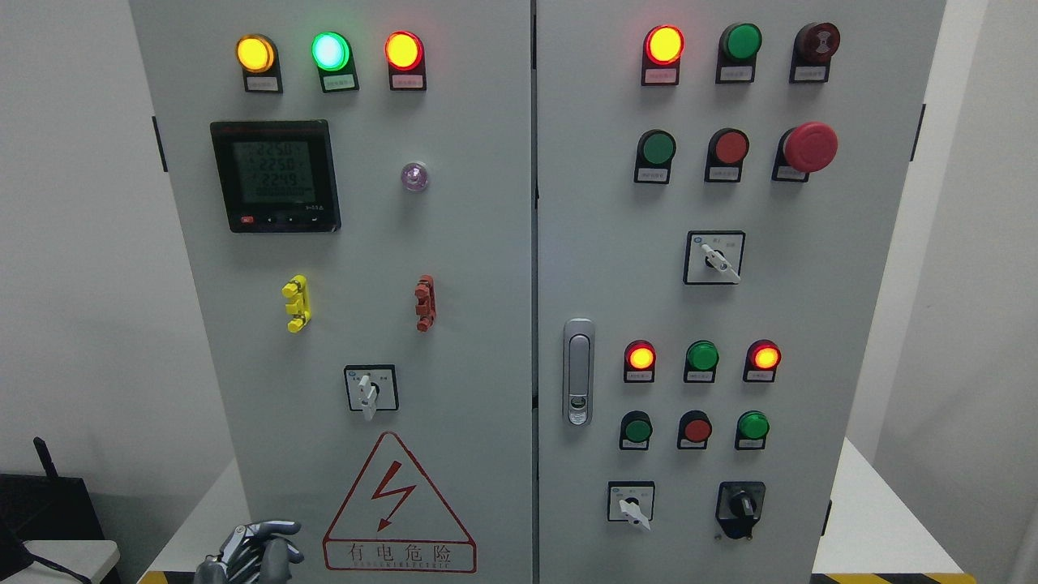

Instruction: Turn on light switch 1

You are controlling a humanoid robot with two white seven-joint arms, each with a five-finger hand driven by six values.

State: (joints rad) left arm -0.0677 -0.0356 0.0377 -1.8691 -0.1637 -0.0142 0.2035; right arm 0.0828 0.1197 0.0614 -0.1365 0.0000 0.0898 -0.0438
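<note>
White walls were seen on both sides of a grey control cabinet (486, 243), which filled most of the head view and stood on a pale platform (884, 527) edged with yellow-and-black hazard tape.

Two doors were fitted to the cabinet, divided by a vertical seam, with a latch handle (578, 371) on the right door. On the left door were mounted three lit indicator lamps (330, 51), a digital meter (275, 176), a yellow clip (297, 303), a red clip (425, 302), a white-handled rotary switch (370, 389) and a high-voltage warning triangle (397, 507). On the right door were arranged further lamps, push buttons, a red emergency-stop button (808, 147) and three more rotary switches.

No label could be read at this resolution; which control was designated light switch 1 could therefore not be determined. The white-handled rotary switch on the left door was judged the likeliest candidate, being nearest to the one hand in view.

The left hand (251, 556) was seen at the bottom edge, low and well apart from every control. Its fingers were loosely curled and nothing was held. This posture was judged to be a start position, with the reach not yet begun. The right hand was not visible.
</note>
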